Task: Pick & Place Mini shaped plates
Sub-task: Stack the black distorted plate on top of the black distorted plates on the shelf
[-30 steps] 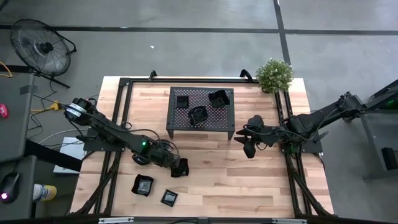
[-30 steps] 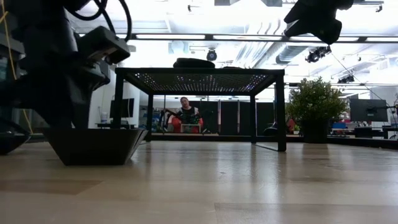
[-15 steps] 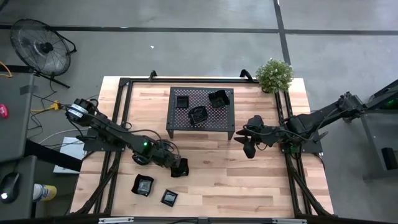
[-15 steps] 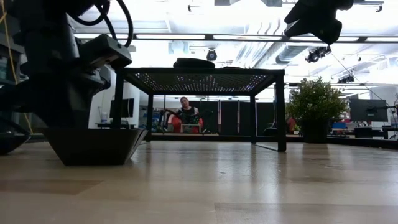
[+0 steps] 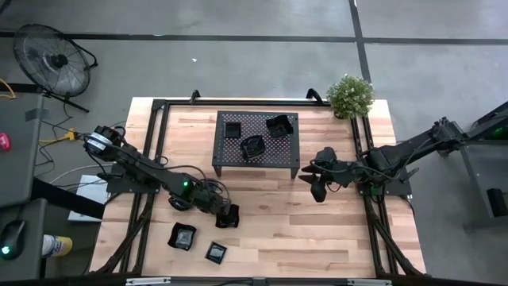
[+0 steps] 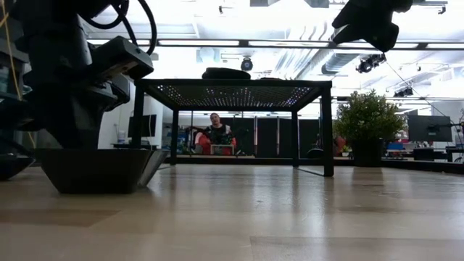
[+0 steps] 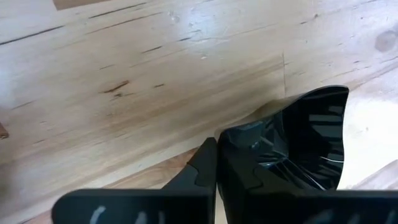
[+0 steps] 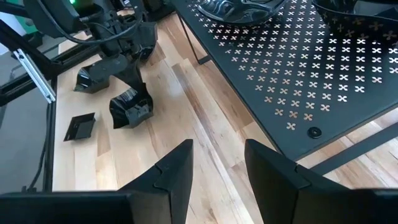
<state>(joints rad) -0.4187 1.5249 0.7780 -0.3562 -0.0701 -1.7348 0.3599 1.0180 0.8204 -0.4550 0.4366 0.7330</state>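
Observation:
A glossy black mini shaped plate (image 5: pixel 227 216), a small square dish with raised walls, rests with its base on the wooden table left of the middle (image 6: pixel 98 170). My left gripper (image 5: pixel 223 211) is shut on it from above. Two more small black dishes lie near the front edge (image 5: pixel 182 236) (image 5: pixel 215 253). Three others sit on the black mesh rack (image 5: pixel 255 159) at the back. My right gripper (image 5: pixel 317 189) hangs open above the table right of the rack, holding nothing. My left gripper pinches one side wall of the dish (image 7: pixel 249 130) at its rim, one finger (image 7: pixel 202 168) outside the wall and the other inside the hollow. The fingers slant steeply down from the table's left. The dish stands upright with its base on the table.
The mesh rack stands on four legs (image 6: pixel 326 130) over the table's far middle. A potted plant (image 5: pixel 349 95) is at the far right corner. Bare wood lies between the rack and the front edge. A person sits in the room far beyond the table (image 6: pixel 216 134).
My left gripper has shut on the dish's wall without moving away. The dish has slid a little along the table toward the left edge and stays flat on its base.

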